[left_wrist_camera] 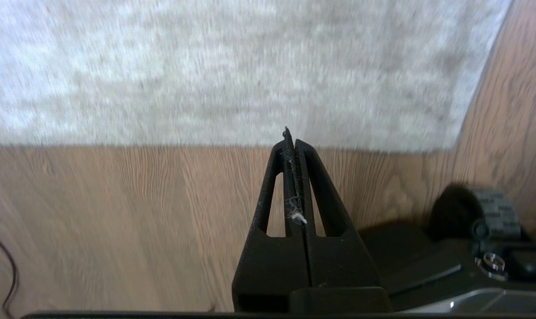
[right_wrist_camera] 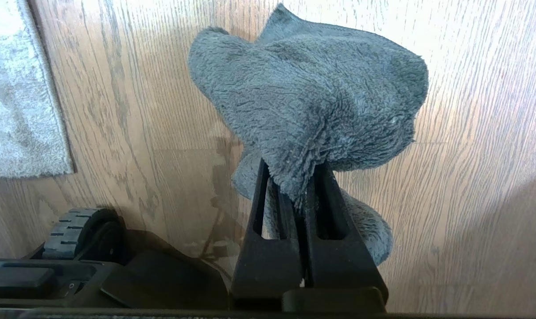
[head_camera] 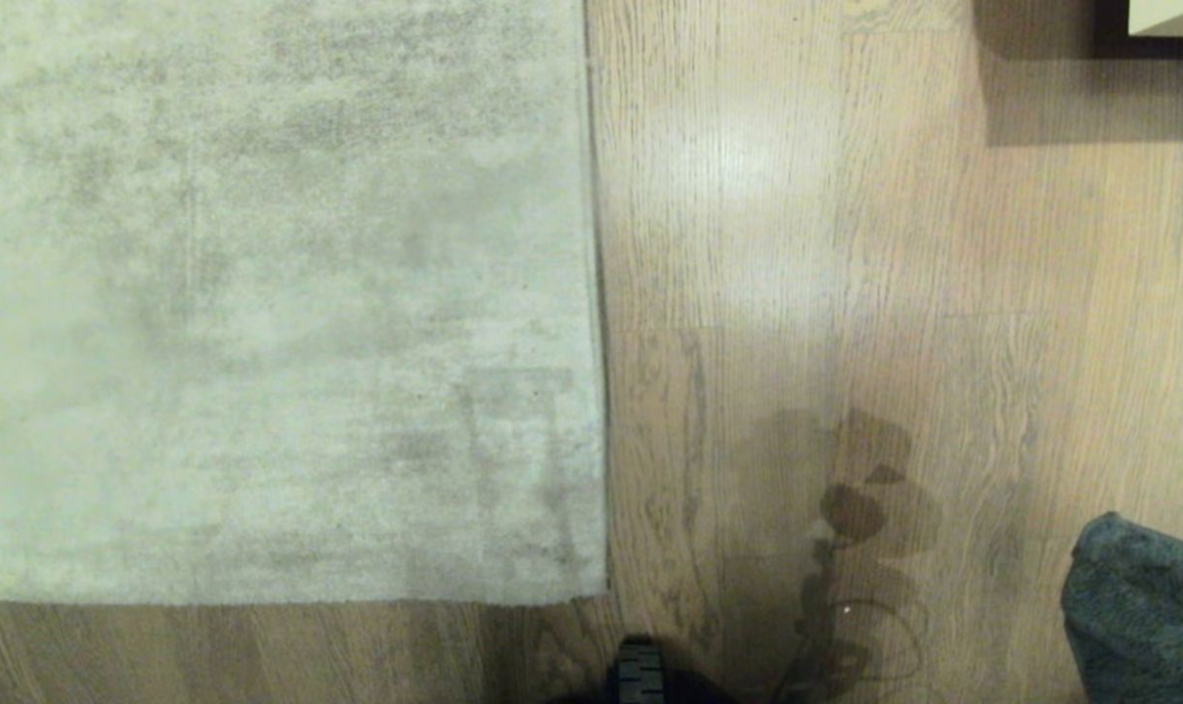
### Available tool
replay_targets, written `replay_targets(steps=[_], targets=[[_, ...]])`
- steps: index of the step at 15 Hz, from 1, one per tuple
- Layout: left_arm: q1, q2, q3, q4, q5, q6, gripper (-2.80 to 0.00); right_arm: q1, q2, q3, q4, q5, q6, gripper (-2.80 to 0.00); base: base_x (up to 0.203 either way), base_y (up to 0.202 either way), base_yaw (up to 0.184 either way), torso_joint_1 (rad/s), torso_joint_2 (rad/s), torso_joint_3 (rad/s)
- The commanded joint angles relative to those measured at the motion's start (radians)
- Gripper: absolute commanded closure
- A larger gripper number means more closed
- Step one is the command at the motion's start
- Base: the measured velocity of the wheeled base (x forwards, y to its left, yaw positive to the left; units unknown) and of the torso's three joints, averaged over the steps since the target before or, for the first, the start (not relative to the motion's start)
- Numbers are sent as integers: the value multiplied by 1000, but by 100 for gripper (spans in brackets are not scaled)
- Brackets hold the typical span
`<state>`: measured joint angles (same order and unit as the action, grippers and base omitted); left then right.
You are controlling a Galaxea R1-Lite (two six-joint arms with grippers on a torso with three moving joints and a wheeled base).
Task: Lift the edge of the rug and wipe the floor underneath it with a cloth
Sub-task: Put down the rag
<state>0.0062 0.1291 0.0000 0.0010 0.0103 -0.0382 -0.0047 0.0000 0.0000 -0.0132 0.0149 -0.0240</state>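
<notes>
The pale mottled rug (head_camera: pixel 269 293) lies flat over the left of the head view, its corner at the lower middle, on the wood-grain floor (head_camera: pixel 846 293). The dark grey-teal cloth (right_wrist_camera: pixel 312 106) hangs bunched from my right gripper (right_wrist_camera: pixel 294 177), which is shut on it above bare floor; a part of the cloth (head_camera: pixel 1144 611) shows at the lower right of the head view. My left gripper (left_wrist_camera: pixel 292 137) is shut with only lint between its fingers, held above the floor (left_wrist_camera: pixel 117 212) near the edge of the rug (left_wrist_camera: pixel 232 71). Neither gripper itself shows in the head view.
My black base and a wheel (head_camera: pixel 640 670) sit at the bottom middle, close to the rug corner. A pale piece of furniture (head_camera: pixel 1173 15) casts a shadow at the far right. A thin dark cable (left_wrist_camera: pixel 11 274) lies on the floor in the left wrist view.
</notes>
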Motion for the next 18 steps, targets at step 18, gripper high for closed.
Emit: replay_targets(steps=[18], targets=[[-6,-128,0,1,0,0,0,0,2,0,-1,0,-1,0,0,0,0,0,0,0]])
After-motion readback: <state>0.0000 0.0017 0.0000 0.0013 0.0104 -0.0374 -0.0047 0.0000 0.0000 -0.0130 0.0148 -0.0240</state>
